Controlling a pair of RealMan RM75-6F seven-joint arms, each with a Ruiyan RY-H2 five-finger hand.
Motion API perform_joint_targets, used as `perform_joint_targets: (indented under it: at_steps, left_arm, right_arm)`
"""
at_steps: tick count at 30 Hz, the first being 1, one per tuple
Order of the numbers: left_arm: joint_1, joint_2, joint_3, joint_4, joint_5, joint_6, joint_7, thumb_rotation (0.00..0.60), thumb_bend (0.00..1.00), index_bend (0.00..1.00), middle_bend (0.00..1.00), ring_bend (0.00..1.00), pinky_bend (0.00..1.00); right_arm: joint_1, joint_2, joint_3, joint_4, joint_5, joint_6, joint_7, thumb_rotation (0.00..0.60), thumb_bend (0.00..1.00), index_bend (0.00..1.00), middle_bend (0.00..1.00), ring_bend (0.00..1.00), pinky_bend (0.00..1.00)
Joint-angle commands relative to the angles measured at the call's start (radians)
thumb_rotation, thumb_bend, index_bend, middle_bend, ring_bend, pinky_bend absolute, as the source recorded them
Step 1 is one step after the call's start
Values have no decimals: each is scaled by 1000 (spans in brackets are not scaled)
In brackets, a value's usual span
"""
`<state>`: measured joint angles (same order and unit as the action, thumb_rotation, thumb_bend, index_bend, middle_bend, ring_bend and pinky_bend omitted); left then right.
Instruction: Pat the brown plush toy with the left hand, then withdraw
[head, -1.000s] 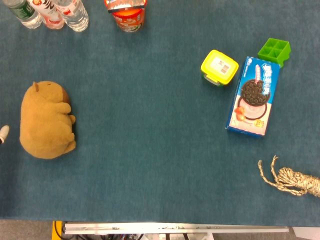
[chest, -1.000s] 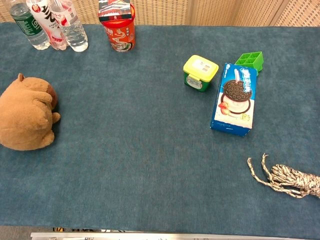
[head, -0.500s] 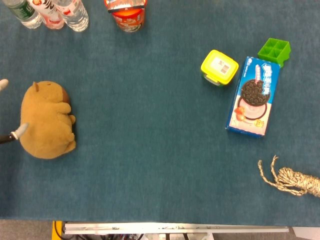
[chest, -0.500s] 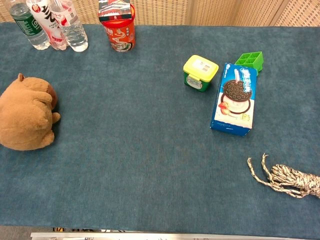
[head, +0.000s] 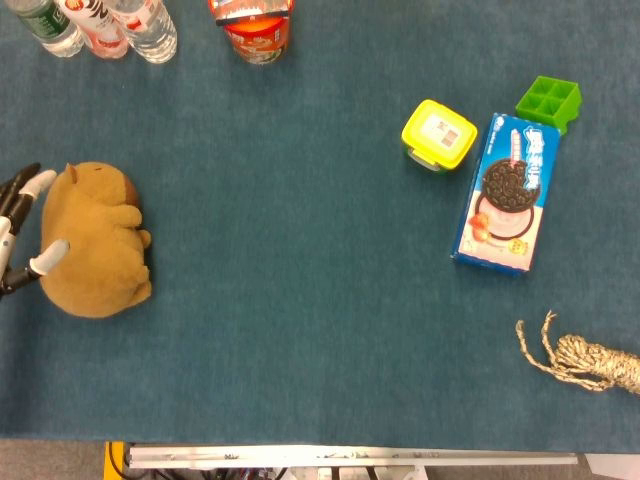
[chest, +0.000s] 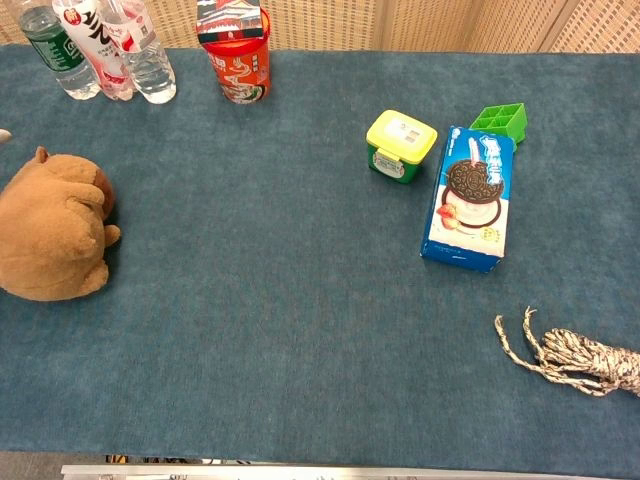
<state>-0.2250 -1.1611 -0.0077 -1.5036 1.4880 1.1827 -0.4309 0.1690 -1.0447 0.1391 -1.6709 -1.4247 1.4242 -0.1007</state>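
The left hand (head: 18, 232) is being cut off by the head view's left edge, mostly just the fingers showing.

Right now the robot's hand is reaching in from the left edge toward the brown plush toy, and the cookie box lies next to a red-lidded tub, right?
Nearly. The tub beside the cookie box has a yellow lid, not a red one; the head view shows it plainly. The rest holds: the left hand comes in at the left edge, fingers apart, by the brown plush toy.
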Motion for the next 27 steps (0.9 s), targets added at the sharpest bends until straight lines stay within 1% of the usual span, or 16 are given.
perform_joint_targets:
  at_steps: [1,6,11,17,22,27]
  left_arm:
    - [-1,-40,14,53,16,1,-50,19,40,0,0,0,0]
    - [2,-78,27,113,35,13,-96,18,40,0,0,0,0]
    - [5,-129,35,191,69,53,-165,35,40,0,0,0,0]
    - [-10,-177,51,275,113,71,-227,58,40,0,0,0,0]
    - [-29,-203,65,302,135,63,-251,78,40,0,0,0,0]
    - [-50,-217,82,294,162,55,-244,86,41,0,0,0,0]
  right_arm:
    - [-1,-2,-1,2,1,0,3,600,336,340,369,407,409]
    - [-3,-3,-4,5,3,1,4,600,337,340,369,407,408]
    - [-4,-3,-5,3,2,4,2,600,337,340,369,407,408]
    - [-6,0,-5,-5,3,8,-5,600,337,340,369,407,408]
    - [-9,2,-4,-9,6,12,-7,600,337,340,369,407,408]
    - [-11,3,-4,-10,9,15,-7,600,337,340,369,407,408]
